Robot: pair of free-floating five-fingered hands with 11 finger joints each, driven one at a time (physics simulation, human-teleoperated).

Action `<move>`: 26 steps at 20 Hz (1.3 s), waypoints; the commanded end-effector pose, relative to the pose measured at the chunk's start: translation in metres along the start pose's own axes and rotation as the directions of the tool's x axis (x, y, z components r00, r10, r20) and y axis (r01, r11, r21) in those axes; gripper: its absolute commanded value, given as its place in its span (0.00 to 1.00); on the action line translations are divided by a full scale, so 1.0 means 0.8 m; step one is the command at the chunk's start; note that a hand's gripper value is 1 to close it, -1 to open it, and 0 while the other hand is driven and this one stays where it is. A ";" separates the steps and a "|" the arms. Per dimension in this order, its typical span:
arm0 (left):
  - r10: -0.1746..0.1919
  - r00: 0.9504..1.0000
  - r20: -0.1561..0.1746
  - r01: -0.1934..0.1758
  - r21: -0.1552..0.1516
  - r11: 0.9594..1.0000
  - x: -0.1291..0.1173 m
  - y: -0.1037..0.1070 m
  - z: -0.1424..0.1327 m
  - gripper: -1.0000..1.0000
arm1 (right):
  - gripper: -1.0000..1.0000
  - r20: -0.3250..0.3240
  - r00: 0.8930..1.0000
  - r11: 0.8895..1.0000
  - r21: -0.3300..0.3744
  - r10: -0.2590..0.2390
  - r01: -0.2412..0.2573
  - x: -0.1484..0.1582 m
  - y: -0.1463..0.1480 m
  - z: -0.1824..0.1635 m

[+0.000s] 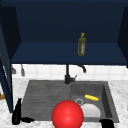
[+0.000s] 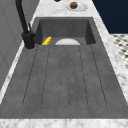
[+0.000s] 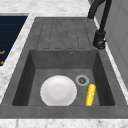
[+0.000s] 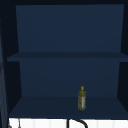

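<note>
Low at the front view's left edge, the left hand hangs beside the dark grey stone sink, over the corner of the draining board; it reads as a tall dark shape with a finger-like bit pointing right along the rim, and I cannot tell whether its fingers are spread or curled. The right hand shows as a black lump at the sink's front right corner, cut by the picture's bottom edge, so its fingers cannot be judged either. Between them a glossy red ball sits at the front rim, covering part of the round white plate in the basin. Neither hand touches the ball; each stands apart from it, one on either side. A yellow corn cob lies behind the plate, near the drain. Above, a slim olive-green glass bottle stands upright on the open dark blue cabinet's bottom shelf, over the black tap.

From the left side, the ribbed draining board slopes toward the basin, with the cob lying flat near the tap-side wall and the plate's edge peeking over the lip. A small brown round thing on a pale dish rests on the marble counter beyond (too small to identify).

From the right side, the plate lies flat on the basin floor, the cob just beside it, lengthwise along the wall, the drain between them at the back.

Up in the cabinet view, the bottle stands alone, right of centre.
</note>
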 end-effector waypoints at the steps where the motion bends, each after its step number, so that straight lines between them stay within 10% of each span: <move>1: 0.035 0.999 0.014 -0.033 -0.124 0.992 0.000 -0.001 0.001 0.00 | 0.50 0.000 1.000 1.000 0.000 0.000 0.000 0.000 0.000 0.000; 26: 0.049 0.998 0.027 -0.044 -0.176 0.983 -0.008 -0.007 0.009 0.00 | 0.50 0.000 1.000 1.000 0.000 0.000 0.000 0.000 0.000 0.000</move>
